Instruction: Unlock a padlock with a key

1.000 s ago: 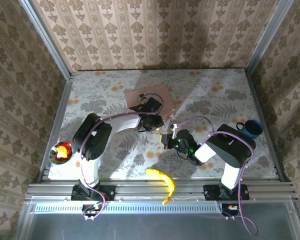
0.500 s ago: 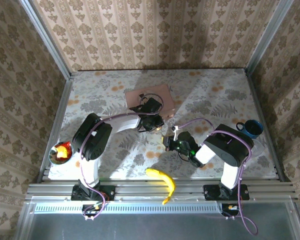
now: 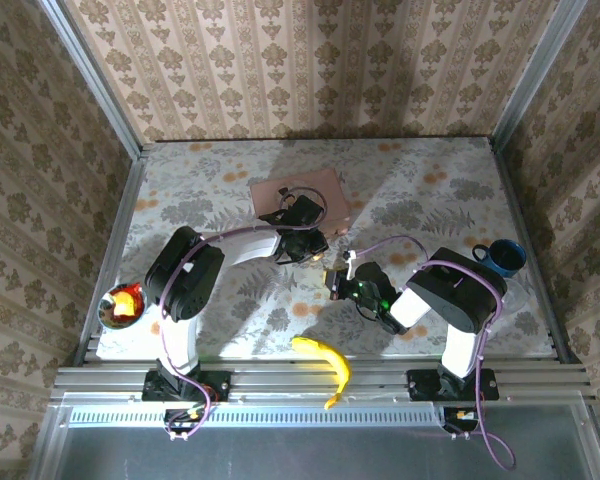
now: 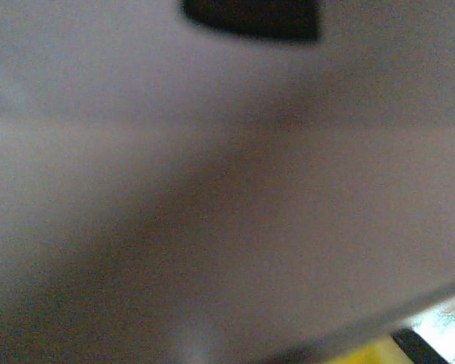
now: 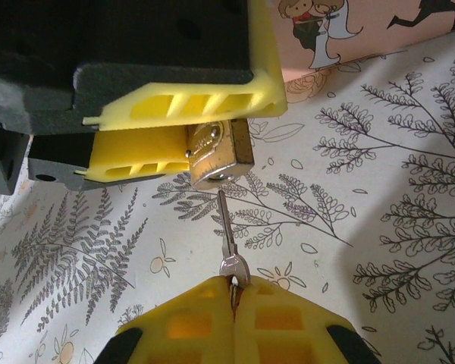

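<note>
In the right wrist view the small brass padlock (image 5: 218, 155) hangs keyhole-down, pinched between the yellow fingers (image 5: 178, 102) of my left gripper (image 5: 212, 135). The slim key (image 5: 227, 231) stands upright below it, with its tip at the keyhole on the lock's underside. Its bow is clamped in my right gripper (image 5: 233, 287), whose jaws are pressed together. From above, the left gripper (image 3: 315, 250) and the right gripper (image 3: 336, 278) meet at mid-table, just in front of the pink tin. The left wrist view is a blurred grey-pink surface close to the lens.
The pink tin (image 3: 300, 196) lies just behind the grippers; its printed side (image 5: 341, 30) shows close behind the padlock. A banana (image 3: 325, 362) lies at the near edge. A blue mug (image 3: 505, 257) stands at the right and an orange-red bowl (image 3: 122, 304) at the left edge.
</note>
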